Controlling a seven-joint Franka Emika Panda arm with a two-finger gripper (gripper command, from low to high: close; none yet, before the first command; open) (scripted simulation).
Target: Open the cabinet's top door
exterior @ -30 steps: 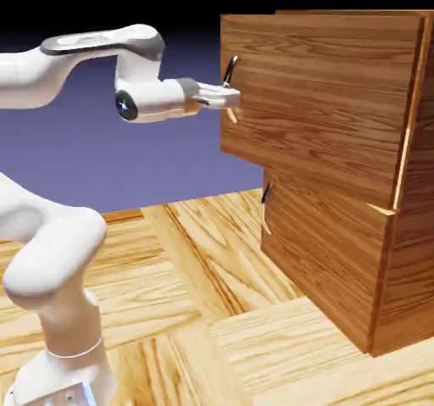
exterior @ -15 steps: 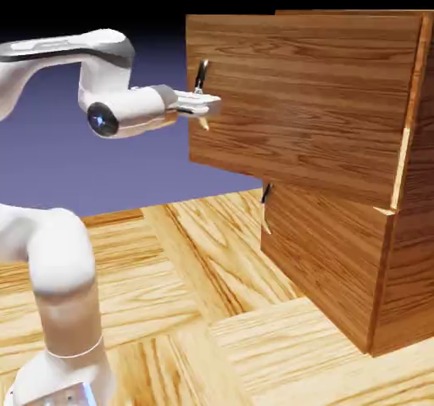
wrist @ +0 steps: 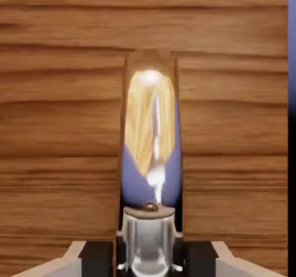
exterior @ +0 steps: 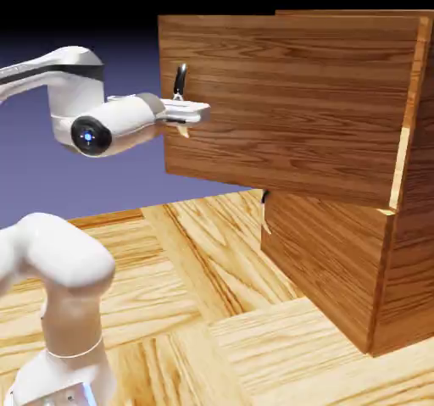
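The cabinet [exterior: 356,252] of reddish-brown wood stands at the right of the exterior view. Its top door [exterior: 288,99] is swung out to the left, hinged at the right edge. A small dark bar handle [exterior: 180,82] sits near the door's left edge. My gripper [exterior: 188,113] reaches in from the left and is shut on that handle. In the hand view the shiny handle [wrist: 150,154] rises between my fingertips [wrist: 97,257], with the door's wood [wrist: 63,125] filling the picture behind it.
The lower door [exterior: 322,252] is closed, with its own dark handle [exterior: 265,197] at its left edge. A wooden floor spreads below. My arm's base [exterior: 59,345] stands at the lower left.
The top door has swung further open, its left edge moving left. My gripper has travelled left with the handle still in its grip.
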